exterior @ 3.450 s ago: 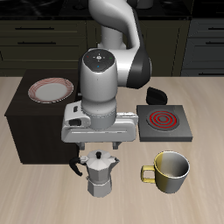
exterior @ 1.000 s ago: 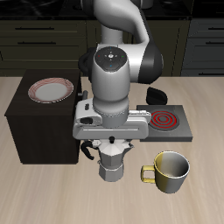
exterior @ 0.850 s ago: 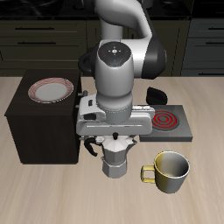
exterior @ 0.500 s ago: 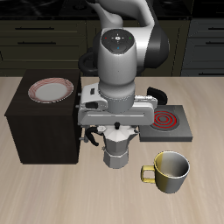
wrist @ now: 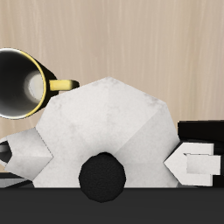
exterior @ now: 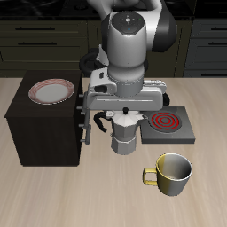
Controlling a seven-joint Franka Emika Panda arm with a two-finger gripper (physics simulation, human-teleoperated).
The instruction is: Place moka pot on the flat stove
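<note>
Now the hand (exterior: 125, 113), gripping the moka pot (exterior: 125, 135), has carried it closer beside the flat stove (exterior: 168, 125), not yet over it.

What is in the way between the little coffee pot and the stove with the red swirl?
Nothing visible. The moka pot hangs in the pincer, right beside the flat stove, with only bare table between them. The yellow mug stands nearer the table's front edge, off that path.

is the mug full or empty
Empty. The mug stands upright on the table, and both views look down into a bare inside, no liquid.
</note>
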